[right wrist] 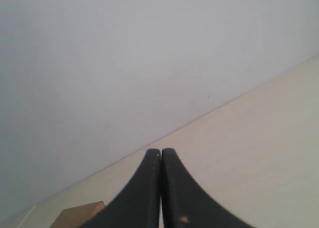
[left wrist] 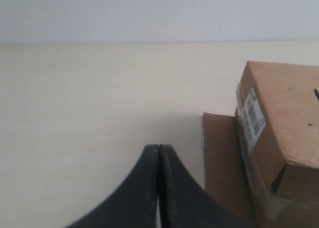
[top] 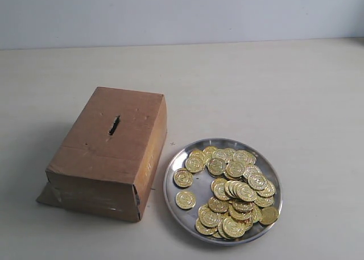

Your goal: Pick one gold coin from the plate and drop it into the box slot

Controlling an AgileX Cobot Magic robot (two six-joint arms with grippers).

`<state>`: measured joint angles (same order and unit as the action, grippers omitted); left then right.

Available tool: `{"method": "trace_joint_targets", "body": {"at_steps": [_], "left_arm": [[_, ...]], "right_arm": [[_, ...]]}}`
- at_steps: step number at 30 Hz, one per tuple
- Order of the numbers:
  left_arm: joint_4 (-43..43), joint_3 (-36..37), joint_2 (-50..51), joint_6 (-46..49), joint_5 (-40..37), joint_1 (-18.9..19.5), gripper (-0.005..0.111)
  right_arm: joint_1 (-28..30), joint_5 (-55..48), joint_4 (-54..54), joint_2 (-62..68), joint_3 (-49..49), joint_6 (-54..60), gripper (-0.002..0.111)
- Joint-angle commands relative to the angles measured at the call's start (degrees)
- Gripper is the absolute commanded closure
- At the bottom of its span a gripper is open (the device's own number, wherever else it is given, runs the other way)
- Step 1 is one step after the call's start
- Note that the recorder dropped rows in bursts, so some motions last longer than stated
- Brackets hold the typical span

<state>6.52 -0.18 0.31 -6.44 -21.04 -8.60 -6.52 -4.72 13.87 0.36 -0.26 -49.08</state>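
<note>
Both claws are pressed together and empty: the left gripper (left wrist: 158, 148) near the box (top: 114, 152), the right gripper (right wrist: 160, 151) facing the wall (right wrist: 124, 63). The gold coins (top: 236, 192) lie on the plate (top: 198, 185), just right of the box. The best target is the loose coin (top: 185, 199) at the plate's near left, seemingly clear of the heap. Open narrowly and pinch its edges. The box's side crowds that rim, and the slot (top: 114, 125) sits on top.

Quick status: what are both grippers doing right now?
Left gripper: closed, holding nothing.
Right gripper: closed, holding nothing.
</note>
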Motion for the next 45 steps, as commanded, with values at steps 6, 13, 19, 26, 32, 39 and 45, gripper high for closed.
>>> {"method": "trace_joint_targets", "body": {"at_steps": [6,13,19,26,32,39,45], "left_arm": [[0.34,0.18,-0.31,9.4,0.89,0.15,0.107],[0.34,0.18,-0.31,9.28,0.89,0.15,0.107],[0.1,0.18,-0.31,9.27,0.89,0.15,0.107],[0.1,0.18,-0.31,9.27,0.89,0.15,0.107],[0.12,0.18,-0.31,9.27,0.67,0.15,0.107],[0.12,0.18,-0.31,9.27,0.67,0.15,0.107],[0.12,0.18,-0.31,9.27,0.67,0.15,0.107]], "right_arm": [[0.3,-0.39,5.55,-0.36,0.26,0.49,0.108],[0.3,-8.21,5.55,-0.36,0.26,0.49,0.108],[0.3,-11.34,5.65,-0.36,0.26,0.49,0.108],[0.3,-12.67,14.91,-0.36,0.26,0.49,0.108],[0.3,-12.67,15.01,-0.36,0.26,0.49,0.108],[0.3,-12.67,15.01,-0.36,0.26,0.49,0.108],[0.3,-12.77,15.01,-0.36,0.26,0.49,0.108]]}}
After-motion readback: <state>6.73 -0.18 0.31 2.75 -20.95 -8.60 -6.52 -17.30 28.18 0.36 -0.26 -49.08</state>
